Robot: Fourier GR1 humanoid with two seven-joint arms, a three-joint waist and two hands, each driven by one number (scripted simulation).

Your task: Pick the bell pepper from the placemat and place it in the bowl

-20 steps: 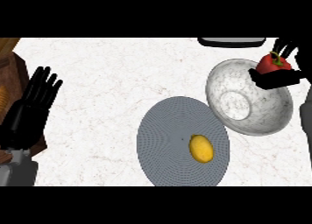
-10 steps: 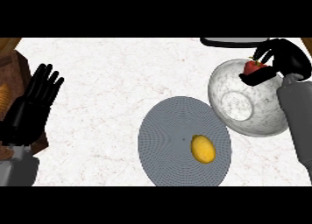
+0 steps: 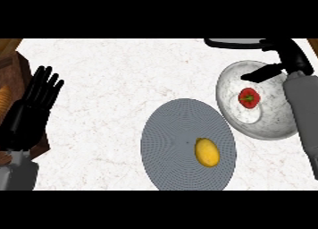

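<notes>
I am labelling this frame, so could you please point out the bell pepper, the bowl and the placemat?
bell pepper [image 3: 248,98], head view, on its red body.
bowl [image 3: 229,88], head view, on its bare inner wall.
placemat [image 3: 171,134], head view, on bare grey mat.

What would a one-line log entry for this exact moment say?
bell pepper: lying in bowl | right hand: open above bowl's far rim | left hand: open, resting at left | placemat: holds yellow fruit

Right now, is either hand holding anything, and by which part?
Nothing is held. The pepper lies in the bowl, apart from the right hand above it. The left hand rests open at the left edge.
</notes>
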